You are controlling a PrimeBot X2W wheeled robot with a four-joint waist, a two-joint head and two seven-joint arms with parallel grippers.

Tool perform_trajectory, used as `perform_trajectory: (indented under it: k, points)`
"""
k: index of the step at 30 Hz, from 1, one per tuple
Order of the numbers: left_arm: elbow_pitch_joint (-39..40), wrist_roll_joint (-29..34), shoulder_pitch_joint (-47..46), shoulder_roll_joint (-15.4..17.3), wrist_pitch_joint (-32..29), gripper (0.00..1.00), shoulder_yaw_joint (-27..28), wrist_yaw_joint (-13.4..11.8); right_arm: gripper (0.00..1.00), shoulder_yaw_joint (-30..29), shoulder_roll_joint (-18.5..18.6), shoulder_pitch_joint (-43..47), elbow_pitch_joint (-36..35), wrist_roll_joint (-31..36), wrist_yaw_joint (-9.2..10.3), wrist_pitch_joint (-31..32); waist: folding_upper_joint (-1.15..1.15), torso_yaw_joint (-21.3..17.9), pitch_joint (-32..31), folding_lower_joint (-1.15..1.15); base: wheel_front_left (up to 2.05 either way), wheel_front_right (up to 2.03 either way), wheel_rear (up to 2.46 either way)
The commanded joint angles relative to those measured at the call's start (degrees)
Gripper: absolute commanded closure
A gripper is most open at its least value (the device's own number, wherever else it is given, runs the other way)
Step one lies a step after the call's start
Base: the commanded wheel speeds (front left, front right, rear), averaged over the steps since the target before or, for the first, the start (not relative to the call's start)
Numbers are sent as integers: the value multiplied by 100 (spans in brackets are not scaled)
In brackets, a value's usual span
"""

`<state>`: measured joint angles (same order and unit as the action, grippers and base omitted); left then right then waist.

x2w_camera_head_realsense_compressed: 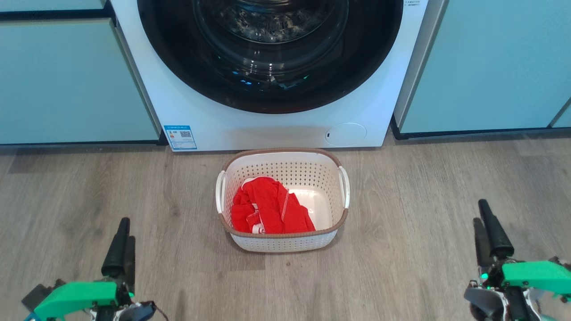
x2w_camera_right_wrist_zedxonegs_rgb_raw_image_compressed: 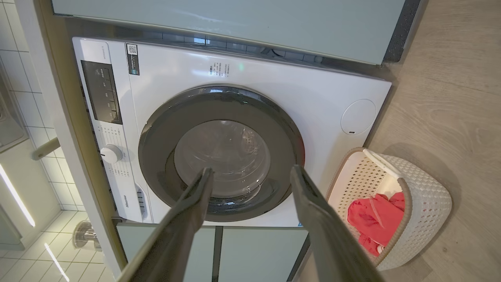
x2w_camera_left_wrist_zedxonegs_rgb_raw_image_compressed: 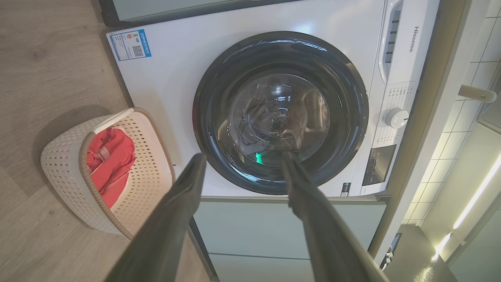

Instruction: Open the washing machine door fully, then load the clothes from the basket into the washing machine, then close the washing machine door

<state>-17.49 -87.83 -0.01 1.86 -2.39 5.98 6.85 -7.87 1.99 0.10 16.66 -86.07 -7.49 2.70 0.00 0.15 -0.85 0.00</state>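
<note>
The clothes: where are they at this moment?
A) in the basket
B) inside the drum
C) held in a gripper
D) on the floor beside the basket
A: the red clothes lie inside the basket on the floor, and the door is shut.

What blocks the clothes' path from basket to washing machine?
The washing machine door is shut. Otherwise nothing visible: the clothes lie uncovered in the basket on the floor before the washing machine.

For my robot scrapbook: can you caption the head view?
Red clothes wait in the basket before the shut washing machine door.
</note>
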Motion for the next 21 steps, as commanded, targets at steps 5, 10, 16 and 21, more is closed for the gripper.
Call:
perform_trajectory:
  k: [5,10,16,21]
  points:
    - [296,294,-314,45,126,0,177,16,0,-109,52,-309,-358,653,0,-131,0,15,-26,0,0,0,0]
    - [460,593,-347,48,209,0,260,18,0,-37,54,-355,-581,1279,0,-216,0,36,-44,0,0,0,0]
    - [644,917,-366,52,310,0,351,21,0,72,57,-408,-949,2047,0,-318,0,59,-67,0,0,0,0]
    - [827,1192,-376,55,394,0,390,24,0,111,58,-446,-1225,2584,0,-403,0,79,-87,0,0,0,0]
